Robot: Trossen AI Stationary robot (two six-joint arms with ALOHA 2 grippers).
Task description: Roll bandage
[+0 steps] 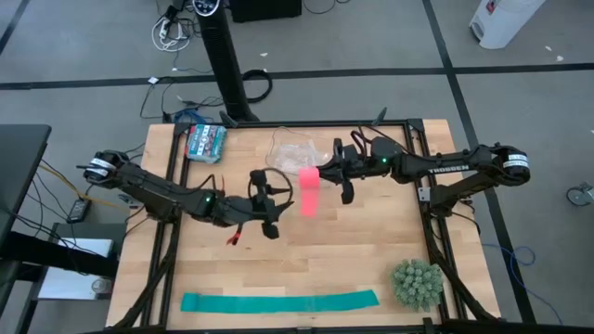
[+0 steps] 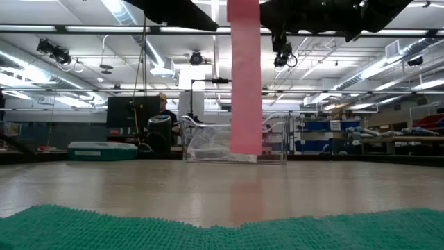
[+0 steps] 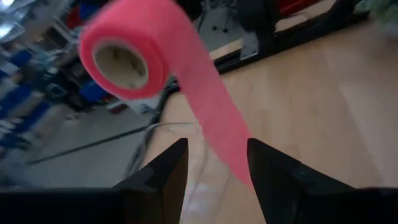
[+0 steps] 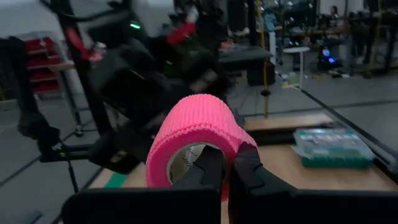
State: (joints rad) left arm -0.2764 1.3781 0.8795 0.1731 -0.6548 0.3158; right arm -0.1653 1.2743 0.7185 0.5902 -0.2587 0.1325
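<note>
The pink bandage is partly rolled. Its roll (image 4: 196, 134) is up in the air over the table's middle, and a loose strip (image 2: 244, 76) hangs straight down from it, its lower end just above the wood. My right gripper (image 4: 228, 168) comes level from the table's right and is shut on the roll. My left gripper (image 3: 214, 171) stands open on the strip's left side (image 1: 278, 202), and the hanging strip (image 3: 217, 121) runs down between and beyond its fingers. My right gripper pinches the wall of the roll (image 4: 231, 144) at its open end. One finger lies over the hollow core (image 4: 208, 167) and the other outside (image 4: 250, 168), coming level from the table's right. The roll is lifted clear with the strip hanging slack below. I cannot tell whether my left gripper touches the strip.
A teal-green strip (image 1: 278, 301) lies flat along the near edge, with a green spiky ball (image 1: 416, 283) at the near right. A clear plastic bag (image 1: 297, 153) and a teal box (image 1: 204, 141) sit at the far side. Bare wood lies under the strip.
</note>
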